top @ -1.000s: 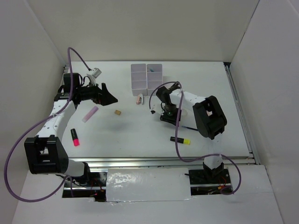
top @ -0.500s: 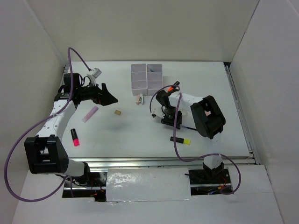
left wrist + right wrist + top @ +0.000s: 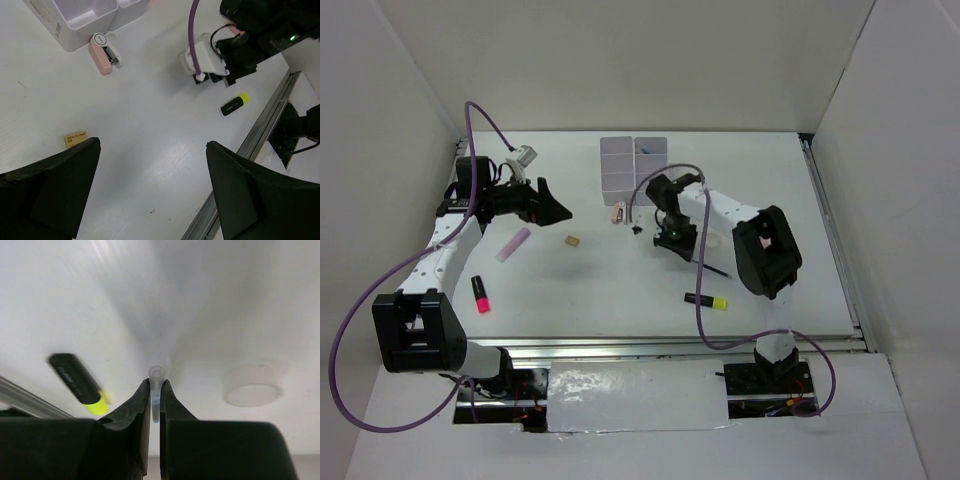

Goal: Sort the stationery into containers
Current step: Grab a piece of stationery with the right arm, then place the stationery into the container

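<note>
The right end effector [image 3: 155, 390] is clenched on the thin blue pen [image 3: 157, 377]. The pen's tip pokes past the fingertips, well short of the containers [image 3: 633, 165], likely so it drops in end-first. The left end effector [image 3: 150, 200] hangs released near the tan eraser [image 3: 76, 138], perhaps its next pick.

Around me I see a white table [image 3: 610, 290]. White walls [image 3: 620, 60] close it at 9, 12 and 3 o'clock. At 6 o'clock a metal rail [image 3: 650, 344] follows the table edge, and beyond it lies a shiny foil sheet [image 3: 635, 398].
</note>
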`<state>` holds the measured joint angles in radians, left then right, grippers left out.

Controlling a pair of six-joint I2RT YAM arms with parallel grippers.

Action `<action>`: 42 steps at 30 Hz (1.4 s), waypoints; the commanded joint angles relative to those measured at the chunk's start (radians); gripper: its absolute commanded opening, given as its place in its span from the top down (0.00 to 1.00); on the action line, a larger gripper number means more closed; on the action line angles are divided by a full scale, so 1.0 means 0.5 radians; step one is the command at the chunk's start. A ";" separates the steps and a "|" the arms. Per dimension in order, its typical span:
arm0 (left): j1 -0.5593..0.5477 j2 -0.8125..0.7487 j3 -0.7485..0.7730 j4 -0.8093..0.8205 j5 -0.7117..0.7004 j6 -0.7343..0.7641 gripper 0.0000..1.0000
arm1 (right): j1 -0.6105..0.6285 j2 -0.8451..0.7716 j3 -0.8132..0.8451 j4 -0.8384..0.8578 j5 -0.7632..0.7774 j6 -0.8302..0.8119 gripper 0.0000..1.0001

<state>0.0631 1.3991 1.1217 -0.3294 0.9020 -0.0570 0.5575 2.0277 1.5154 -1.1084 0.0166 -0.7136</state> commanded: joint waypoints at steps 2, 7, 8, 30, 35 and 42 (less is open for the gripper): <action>0.006 -0.055 0.045 0.097 0.031 -0.012 0.01 | 0.045 -0.236 0.667 -0.213 -0.392 0.105 1.00; 0.006 -0.092 0.033 0.214 0.034 -0.091 0.01 | -0.105 -0.352 1.056 0.105 -0.723 0.386 1.00; 0.003 -0.089 0.033 0.232 0.034 -0.116 0.01 | -0.142 -0.422 1.041 0.370 -0.754 0.527 1.00; 0.006 0.043 -0.019 0.690 -0.025 -0.383 0.01 | -0.413 -0.114 0.810 2.428 -0.490 1.259 1.00; 0.012 0.077 -0.044 0.696 -0.015 -0.371 0.01 | -0.440 -0.012 0.878 2.468 -0.448 1.222 1.00; 0.021 0.107 -0.074 0.677 -0.009 -0.331 0.01 | -0.437 0.098 0.862 2.524 -0.417 1.120 1.00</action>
<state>0.0669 1.4406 1.0893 -0.0299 0.8772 -0.2405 0.3458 2.0495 1.8988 0.0734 -0.2134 -0.1246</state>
